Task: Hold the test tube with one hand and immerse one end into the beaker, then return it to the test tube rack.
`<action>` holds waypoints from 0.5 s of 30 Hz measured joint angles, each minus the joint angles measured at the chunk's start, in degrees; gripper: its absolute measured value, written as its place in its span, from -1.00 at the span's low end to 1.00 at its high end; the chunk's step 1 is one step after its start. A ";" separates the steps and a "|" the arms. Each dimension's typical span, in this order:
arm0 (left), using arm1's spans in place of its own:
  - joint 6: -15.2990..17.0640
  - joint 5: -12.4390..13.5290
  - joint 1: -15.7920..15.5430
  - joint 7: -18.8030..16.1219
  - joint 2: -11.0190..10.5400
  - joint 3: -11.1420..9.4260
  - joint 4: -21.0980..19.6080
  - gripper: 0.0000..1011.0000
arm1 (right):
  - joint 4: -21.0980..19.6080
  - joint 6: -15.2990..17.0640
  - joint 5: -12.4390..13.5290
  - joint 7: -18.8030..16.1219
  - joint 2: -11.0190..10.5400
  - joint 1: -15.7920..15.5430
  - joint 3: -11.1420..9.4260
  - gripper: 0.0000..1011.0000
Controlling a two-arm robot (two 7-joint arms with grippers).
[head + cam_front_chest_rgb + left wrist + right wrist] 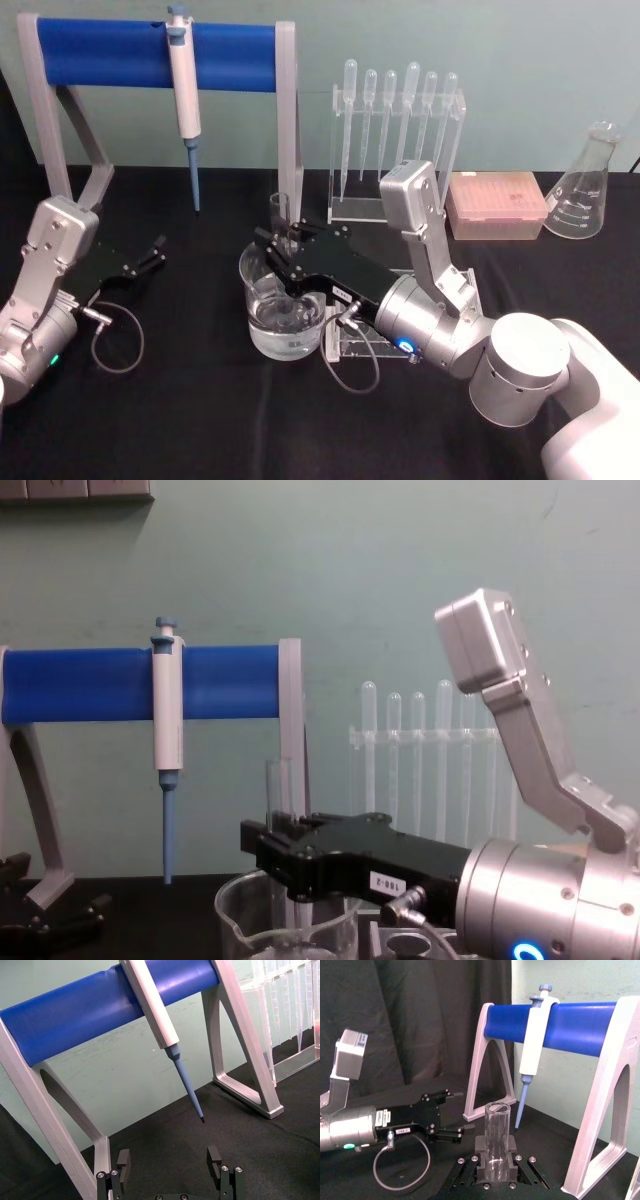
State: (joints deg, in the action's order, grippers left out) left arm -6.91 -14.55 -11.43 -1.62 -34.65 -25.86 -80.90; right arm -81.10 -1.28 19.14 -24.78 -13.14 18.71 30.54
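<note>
The right gripper (276,240) squeezed the test tube (280,208) between its jaws. The tube stood straight up, and its round bottom pointed down into the beaker (262,335) right under it. The clear rack (340,348) sat just beside the beaker, under the right arm. The left gripper (150,256) rested well off to the left, jaws apart.

Left end effector (169,1159) with jaws apart, pipettor (150,1005) hanging from blue-barred stand (75,1017), black tabletop (175,1135)
</note>
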 joint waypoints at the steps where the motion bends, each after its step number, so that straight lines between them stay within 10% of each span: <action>1: 0.00 0.00 0.00 0.00 0.00 0.00 0.00 0.98 | 0.00 -0.01 -0.14 0.00 -0.01 -0.07 0.03 -0.55; 15: 0.00 0.00 0.00 0.00 0.00 0.00 0.00 0.98 | -0.19 -0.02 -1.04 0.23 -0.11 -0.43 -0.06 -0.55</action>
State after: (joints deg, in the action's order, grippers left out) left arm -6.91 -14.55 -11.43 -1.62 -34.65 -25.86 -80.90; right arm -81.29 -1.30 18.09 -24.55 -13.25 18.28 30.49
